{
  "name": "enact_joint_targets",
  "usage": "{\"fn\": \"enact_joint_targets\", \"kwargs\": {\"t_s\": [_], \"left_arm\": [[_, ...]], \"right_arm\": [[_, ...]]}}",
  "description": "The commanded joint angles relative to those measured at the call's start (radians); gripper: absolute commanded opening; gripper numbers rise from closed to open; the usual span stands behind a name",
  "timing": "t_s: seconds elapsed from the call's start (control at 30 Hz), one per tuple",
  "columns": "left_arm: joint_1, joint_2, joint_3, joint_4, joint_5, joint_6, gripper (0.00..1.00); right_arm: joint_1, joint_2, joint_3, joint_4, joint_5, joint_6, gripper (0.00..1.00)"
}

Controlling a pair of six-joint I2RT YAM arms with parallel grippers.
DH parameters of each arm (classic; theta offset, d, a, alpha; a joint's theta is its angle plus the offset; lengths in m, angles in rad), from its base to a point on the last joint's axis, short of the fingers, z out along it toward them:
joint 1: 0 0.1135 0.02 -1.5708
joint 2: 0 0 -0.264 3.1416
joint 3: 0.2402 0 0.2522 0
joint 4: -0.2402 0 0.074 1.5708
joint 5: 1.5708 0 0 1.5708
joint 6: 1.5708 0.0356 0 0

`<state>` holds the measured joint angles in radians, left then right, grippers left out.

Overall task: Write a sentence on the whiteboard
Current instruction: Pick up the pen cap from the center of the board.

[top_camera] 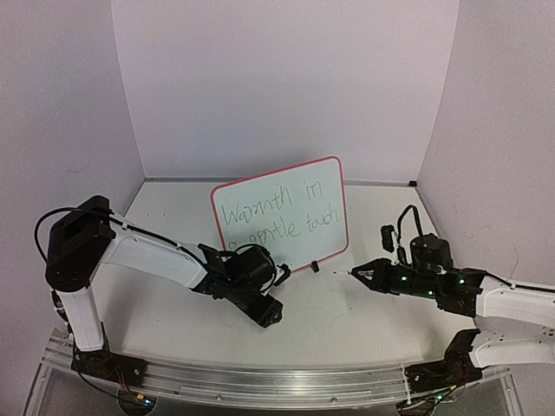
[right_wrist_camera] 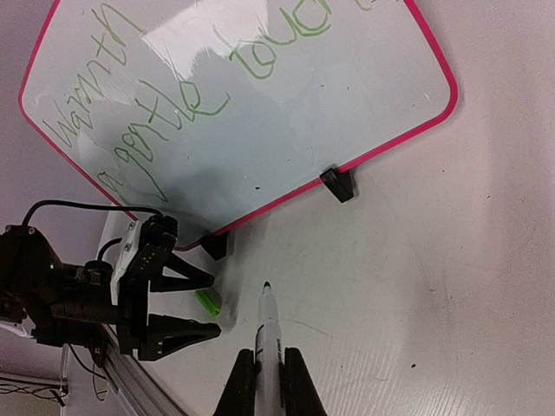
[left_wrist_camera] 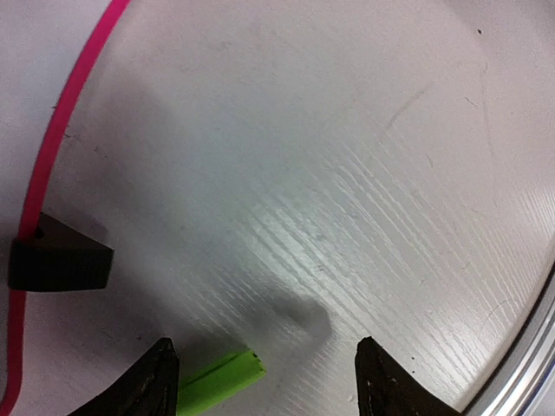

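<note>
At the right of the table, my right gripper (right_wrist_camera: 269, 354) is clenched on the one marker (right_wrist_camera: 267, 316). Its tip points toward the whiteboard (right_wrist_camera: 347, 104) and is clear of it. My left gripper (left_wrist_camera: 269, 368) has its jaws spread wide and grips nothing. One green cap (left_wrist_camera: 221, 380) lies on the table (left_wrist_camera: 364, 173) between the fingers, close against one of them. The single whiteboard stands mid-table on two black clip feet (right_wrist_camera: 338, 184), and my left gripper sits just beside one foot. Across the board's face the sentence (right_wrist_camera: 195, 102) runs in two green lines.
</note>
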<state>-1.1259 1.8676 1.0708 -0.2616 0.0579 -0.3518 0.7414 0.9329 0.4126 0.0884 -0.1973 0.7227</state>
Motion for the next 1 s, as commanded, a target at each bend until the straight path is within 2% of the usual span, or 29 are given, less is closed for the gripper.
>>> {"fn": "enact_joint_targets", "kwargs": {"t_s": [0.0, 0.27, 0.4, 0.67, 0.97], "left_arm": [[-0.044, -0.022, -0.029, -0.028, 0.033, 0.022, 0.69], [-0.098, -0.051, -0.046, -0.098, -0.022, -0.010, 0.69], [-0.117, -0.055, -0.043, -0.129, -0.072, -0.024, 0.65], [-0.122, -0.034, -0.013, -0.180, -0.147, -0.031, 0.42], [-0.124, -0.025, -0.015, -0.195, -0.121, -0.045, 0.16]], "right_arm": [[0.006, -0.004, 0.031, 0.003, 0.002, -0.011, 0.00], [0.006, -0.015, 0.024, 0.002, 0.004, -0.006, 0.00], [0.006, -0.018, 0.020, 0.002, 0.004, -0.004, 0.00], [0.006, -0.024, 0.019, 0.001, 0.008, -0.002, 0.00], [0.006, -0.036, 0.022, -0.017, 0.011, -0.005, 0.00]]}}
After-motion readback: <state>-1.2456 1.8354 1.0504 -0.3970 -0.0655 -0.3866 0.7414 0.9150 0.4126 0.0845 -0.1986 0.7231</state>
